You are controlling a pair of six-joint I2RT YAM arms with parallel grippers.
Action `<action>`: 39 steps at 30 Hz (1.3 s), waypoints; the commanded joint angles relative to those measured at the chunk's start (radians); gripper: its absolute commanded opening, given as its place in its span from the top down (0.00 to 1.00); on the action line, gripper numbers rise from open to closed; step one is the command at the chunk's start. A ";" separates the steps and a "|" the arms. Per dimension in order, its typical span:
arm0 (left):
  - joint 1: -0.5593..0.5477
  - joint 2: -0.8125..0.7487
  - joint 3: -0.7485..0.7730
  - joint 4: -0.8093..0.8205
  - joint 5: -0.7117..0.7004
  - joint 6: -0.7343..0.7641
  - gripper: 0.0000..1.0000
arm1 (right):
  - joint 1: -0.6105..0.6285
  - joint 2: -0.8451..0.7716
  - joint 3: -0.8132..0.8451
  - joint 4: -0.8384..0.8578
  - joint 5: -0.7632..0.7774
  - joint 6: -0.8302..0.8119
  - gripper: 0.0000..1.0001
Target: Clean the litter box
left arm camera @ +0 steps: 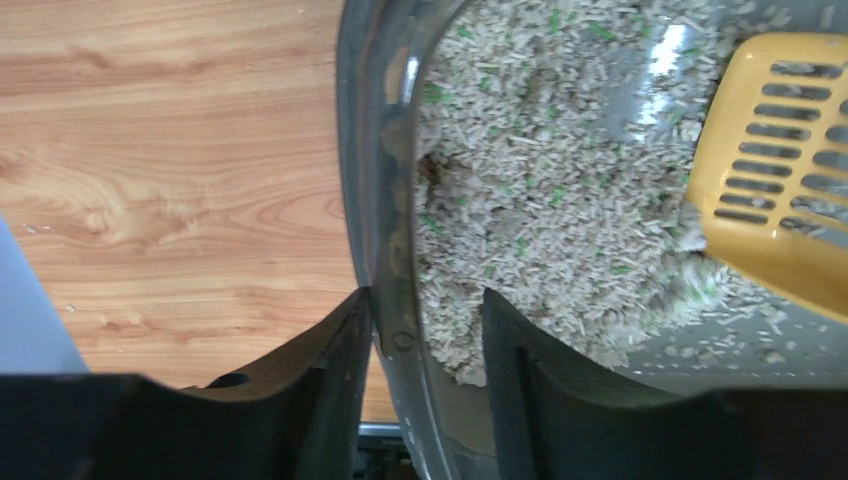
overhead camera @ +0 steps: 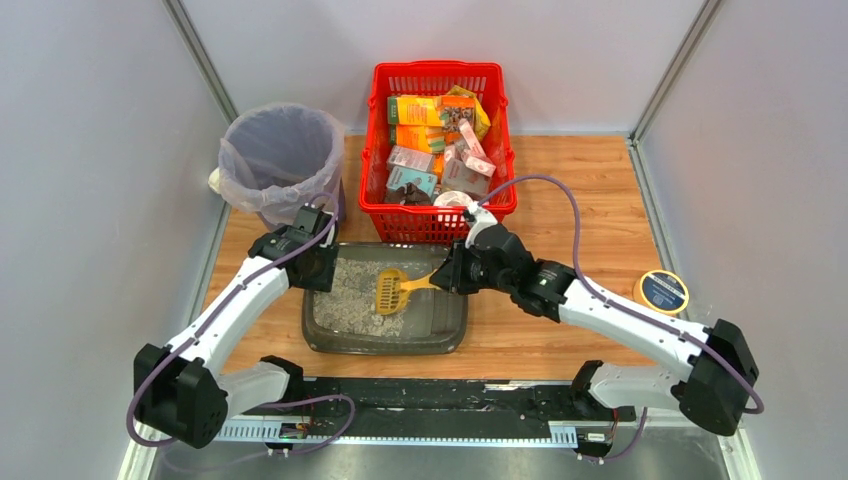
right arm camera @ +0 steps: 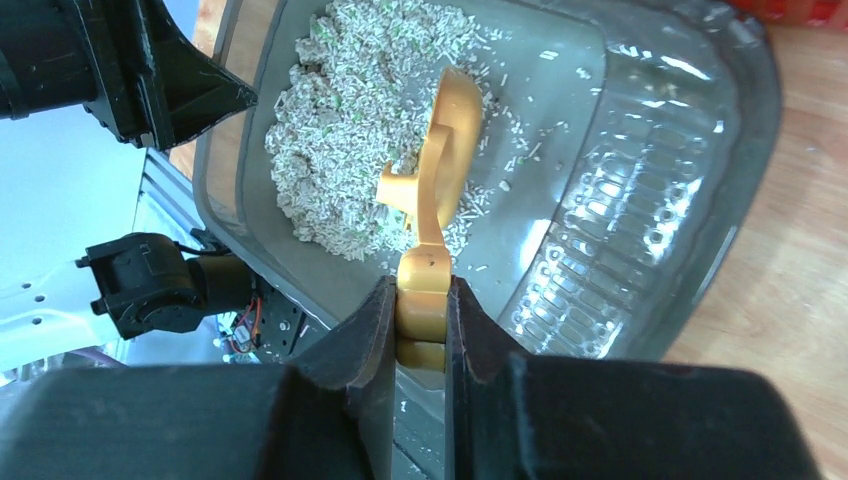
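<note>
The box [overhead camera: 442, 325] sits by the desk's near edge, left of centre, just before the basket [overhead camera: 400, 222]. The left gripper [left arm camera: 425, 305] straddles its far-left rim; whether it pinches, I cannot tell. The right gripper [right arm camera: 420, 290] is clenched on the scoop [overhead camera: 392, 290], whose head rests in the litter [overhead camera: 350, 292].

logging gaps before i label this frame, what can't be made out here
- Scoop load: head cut off by the right edge in the left wrist view, edge-on in the right wrist view, too small from the top.
- Left gripper: fingers straddle the litter box rim in the left wrist view, but whether they clamp it is unclear; its wrist hides them from the top.
- Packet labels in the red basket: too small, top view.
</note>
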State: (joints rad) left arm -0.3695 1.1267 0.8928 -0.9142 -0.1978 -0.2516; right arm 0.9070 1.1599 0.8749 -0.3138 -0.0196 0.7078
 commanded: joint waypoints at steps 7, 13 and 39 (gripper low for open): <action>0.006 0.013 -0.034 0.052 0.089 0.032 0.71 | 0.039 0.104 -0.112 0.188 -0.062 0.107 1.00; 0.006 0.027 -0.046 0.100 0.109 0.071 0.78 | 0.058 0.129 -0.237 0.393 -0.020 0.206 1.00; 0.006 0.028 -0.037 0.117 0.138 0.107 0.78 | 0.081 0.115 -0.416 0.518 0.170 0.248 1.00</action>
State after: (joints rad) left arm -0.3531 1.1385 0.8719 -0.8371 -0.1631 -0.1547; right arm 0.9829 1.3041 0.4877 0.3847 0.0242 1.0241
